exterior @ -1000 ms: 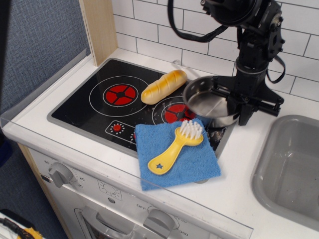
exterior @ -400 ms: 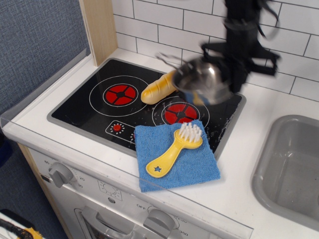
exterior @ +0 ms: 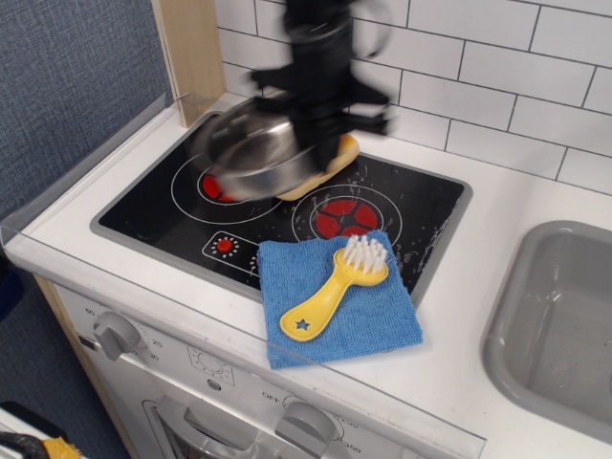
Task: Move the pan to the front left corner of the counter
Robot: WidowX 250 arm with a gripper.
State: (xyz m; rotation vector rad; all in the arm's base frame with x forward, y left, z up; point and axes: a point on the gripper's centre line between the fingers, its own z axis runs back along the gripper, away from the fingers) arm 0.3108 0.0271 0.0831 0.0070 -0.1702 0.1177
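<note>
The shiny steel pan [exterior: 256,153] is held up in the air above the left red burner of the black cooktop [exterior: 172,206], blurred by motion. My gripper [exterior: 316,120] is shut on the pan's right rim, with the black arm rising behind it. The white counter [exterior: 67,234] runs along the front with a clear plastic edge; its front left corner lies below and left of the pan. The pan's handle is not clearly visible.
A bread roll [exterior: 330,167] lies on the cooktop, mostly hidden behind the pan and gripper. A blue cloth [exterior: 368,311] with a yellow brush [exterior: 335,287] lies at the cooktop's front. A grey sink basin [exterior: 564,325] is at the right. A wooden post [exterior: 191,53] stands back left.
The gripper has lifted the pan off the right rear of the cooktop and carried it left, from beside the sink side to above the left burner.
</note>
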